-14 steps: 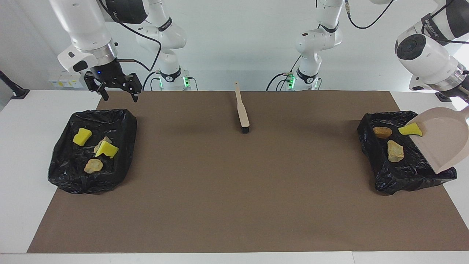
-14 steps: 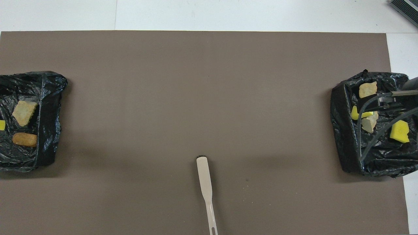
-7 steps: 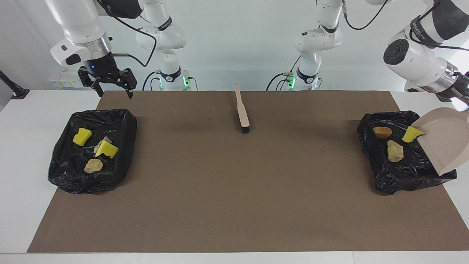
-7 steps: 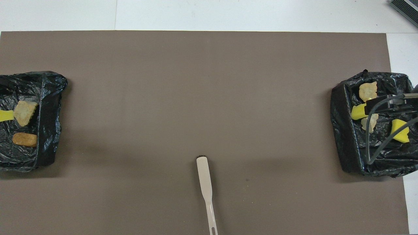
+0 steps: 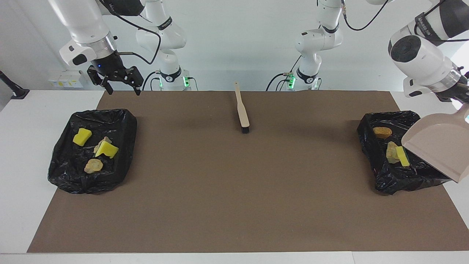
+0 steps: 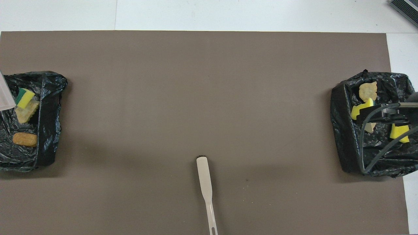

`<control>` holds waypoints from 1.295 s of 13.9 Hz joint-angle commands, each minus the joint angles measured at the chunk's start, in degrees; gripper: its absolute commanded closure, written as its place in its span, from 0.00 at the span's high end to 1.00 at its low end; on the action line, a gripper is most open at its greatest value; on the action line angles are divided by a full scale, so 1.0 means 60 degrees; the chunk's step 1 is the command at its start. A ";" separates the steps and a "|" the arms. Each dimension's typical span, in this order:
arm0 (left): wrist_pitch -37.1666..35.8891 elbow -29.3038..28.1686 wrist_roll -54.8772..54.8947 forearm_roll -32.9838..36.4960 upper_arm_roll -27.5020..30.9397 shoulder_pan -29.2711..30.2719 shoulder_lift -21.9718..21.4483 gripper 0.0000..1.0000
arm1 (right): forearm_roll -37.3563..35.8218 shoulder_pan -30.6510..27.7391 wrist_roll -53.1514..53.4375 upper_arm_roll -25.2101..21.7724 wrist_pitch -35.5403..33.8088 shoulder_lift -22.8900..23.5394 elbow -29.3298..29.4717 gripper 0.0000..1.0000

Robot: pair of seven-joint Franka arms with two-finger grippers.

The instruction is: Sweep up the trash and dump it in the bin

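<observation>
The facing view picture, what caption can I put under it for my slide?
Left gripper tips the dustpan over a black bin holding scraps; brush lies mid-mat.

bins (image 5: 124,121) black | scraps (image 5: 82,136) yellow, tan | dustpan (image 5: 438,146) beige | mat (image 5: 234,190) brown | brush (image 5: 242,110) beige

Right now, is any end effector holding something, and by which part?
The left end effector holds the dustpan by its handle, over a bin. The right end effector is open and holds nothing.
</observation>
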 commanded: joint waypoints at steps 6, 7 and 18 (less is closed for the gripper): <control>-0.0837 0.1528 -0.0129 -0.3293 0.0148 -0.0215 0.0004 0.00 | 0.0177 -0.0099 0.0103 0.0068 0.0072 -0.0229 -0.0284 1.00; -0.0955 0.1528 -0.0376 -0.3837 0.0134 -0.0230 -0.0039 0.00 | 0.0177 -0.0099 0.0088 0.0068 0.0072 -0.0229 -0.0284 1.00; -0.2261 0.0197 -0.7330 -0.8382 -0.0086 -0.2540 -0.0568 0.00 | 0.0177 -0.0099 0.0103 0.0068 0.0072 -0.0229 -0.0284 1.00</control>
